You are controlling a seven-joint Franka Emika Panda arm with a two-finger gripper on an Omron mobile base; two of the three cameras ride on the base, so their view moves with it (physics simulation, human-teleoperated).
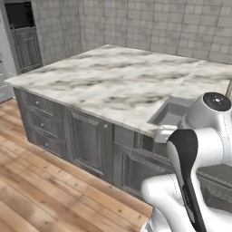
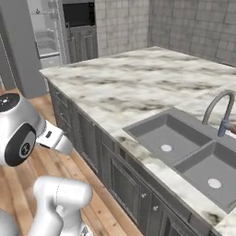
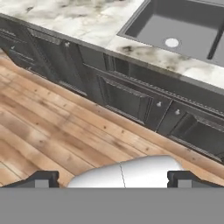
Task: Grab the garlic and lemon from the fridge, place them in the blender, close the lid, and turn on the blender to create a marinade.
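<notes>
A: What's the gripper [image 3: 112,178] doing?

B: I see both dark fingertips [image 3: 41,178] low in the hand view, set wide apart, jaws fully spread w/ nothing between them. It looks down at the wood floor [image 3: 48,135] in front of the dark cabinet doors [image 3: 127,100].

A: And the fridge?

B: Far back left in my right base view, past the end of the marble counter [image 2: 138,87]. The fridge [image 2: 45,37] shows a pale interior w/ shelves, and its big grey door [image 2: 18,50] stands open toward me. Well apart from the arm.

A: Anything else nearby?

B: A double sink [image 2: 184,147] set in the counter, w/ a curved faucet [image 2: 221,113] behind it. In the left base view the sink's corner sits just beside the arm.
</notes>
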